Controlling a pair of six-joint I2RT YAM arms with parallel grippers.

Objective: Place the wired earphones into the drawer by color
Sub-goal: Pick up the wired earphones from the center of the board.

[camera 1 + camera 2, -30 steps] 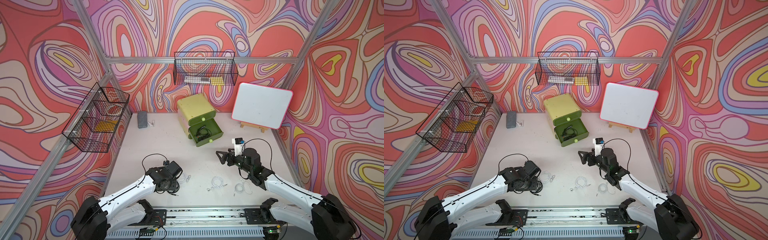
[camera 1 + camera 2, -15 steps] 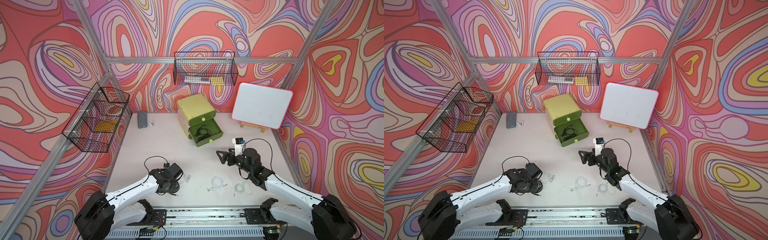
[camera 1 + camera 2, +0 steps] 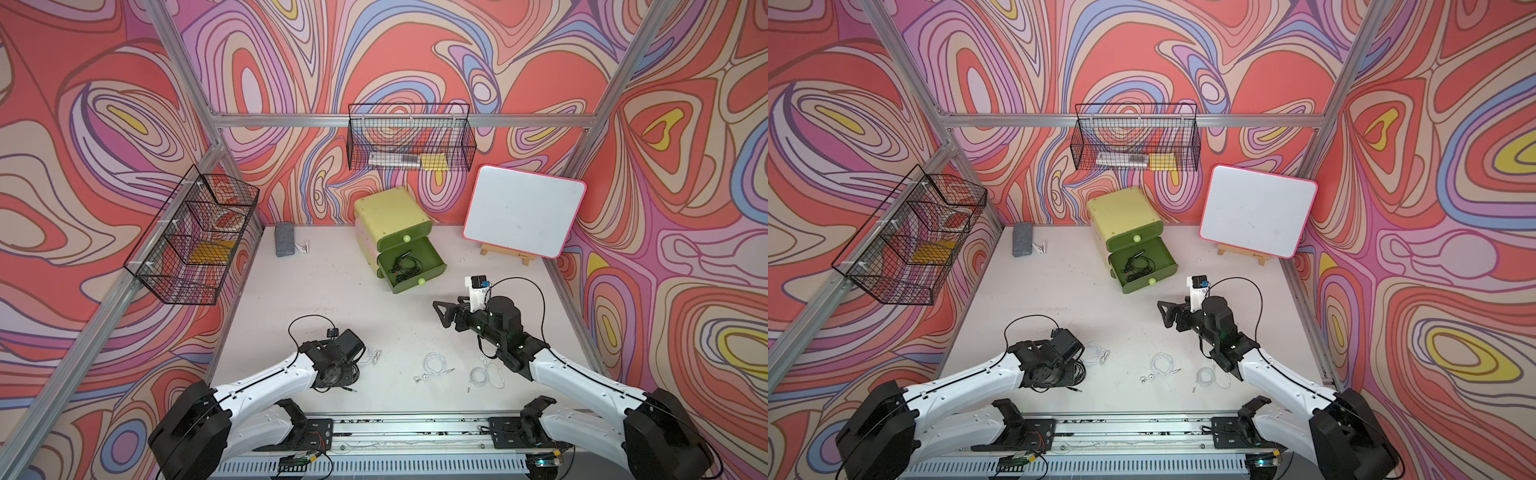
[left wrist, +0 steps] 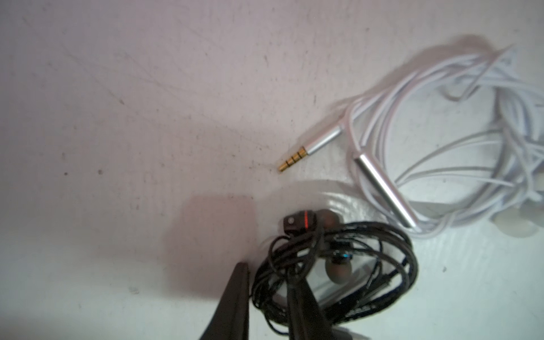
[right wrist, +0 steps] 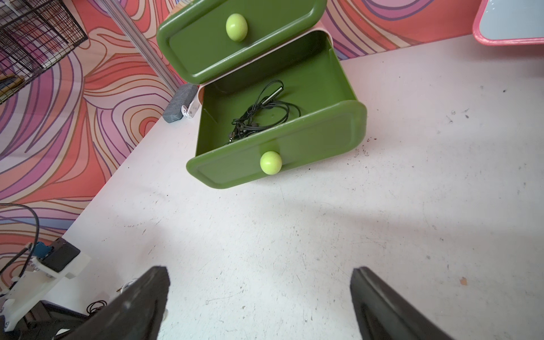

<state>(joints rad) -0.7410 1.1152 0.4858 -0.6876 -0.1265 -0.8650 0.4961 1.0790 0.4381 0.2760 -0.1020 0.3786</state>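
Black earphones (image 4: 338, 270) on table (image 4: 117, 117), front left area, bunched at tips of left gripper (image 4: 269, 276). Jaws narrow, some strands between; real pinch cannot tell. Loose round coil, no clear long axis; red-striped earbud (image 4: 300, 223) lies ahead of fingertips. Right gripper (image 5: 259, 273) wide, empty.

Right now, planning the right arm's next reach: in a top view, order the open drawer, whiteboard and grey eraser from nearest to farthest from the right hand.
1. Open drawer, just beyond the right hand.
2. Whiteboard, back right.
3. Grey eraser, back left.
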